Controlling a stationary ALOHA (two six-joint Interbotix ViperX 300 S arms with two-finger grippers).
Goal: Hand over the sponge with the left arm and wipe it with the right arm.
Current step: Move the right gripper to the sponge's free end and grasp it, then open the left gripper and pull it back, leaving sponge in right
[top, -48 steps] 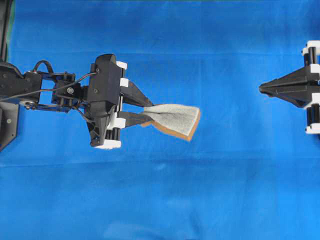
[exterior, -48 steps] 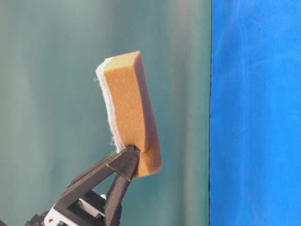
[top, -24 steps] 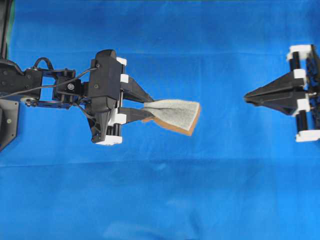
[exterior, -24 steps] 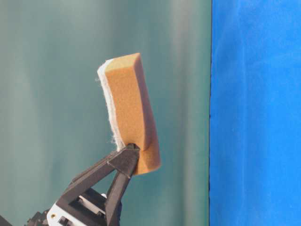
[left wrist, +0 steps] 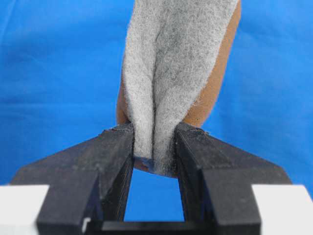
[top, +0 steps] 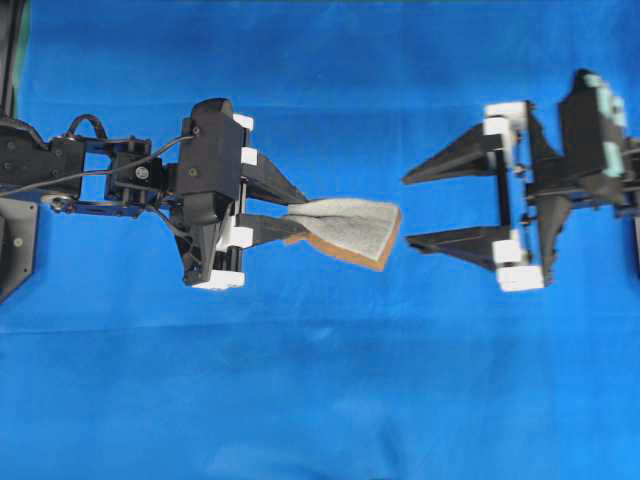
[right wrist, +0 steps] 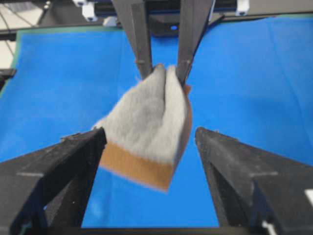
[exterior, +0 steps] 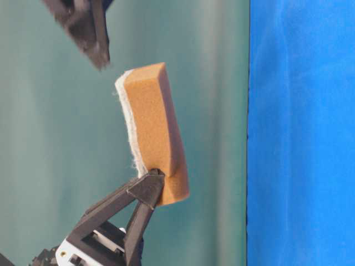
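Observation:
The sponge (top: pixel 350 228) has a grey-white face and an orange-brown layer and is held in the air above the blue cloth. My left gripper (top: pixel 295 222) is shut on its left end, pinching it so the grey face folds (left wrist: pixel 171 73). In the table-level view the sponge (exterior: pixel 152 133) stands up from the left gripper (exterior: pixel 150 185). My right gripper (top: pixel 407 210), with teal patches, is open just right of the sponge's free end, its tips level with that end. In the right wrist view the sponge (right wrist: pixel 146 127) sits just beyond the open gripper (right wrist: pixel 150 134), near the left finger.
The blue cloth (top: pixel 320 380) covers the whole table. The left arm's body (top: pixel 60 180) lies at the left edge. One right finger (exterior: pixel 89 33) shows above the sponge in the table-level view. Dark frames stand behind the table's far end (right wrist: pixel 49 10).
My right gripper has moved left from the right edge up to the sponge's free end and has gone from shut to open. The left gripper and sponge have hardly moved.

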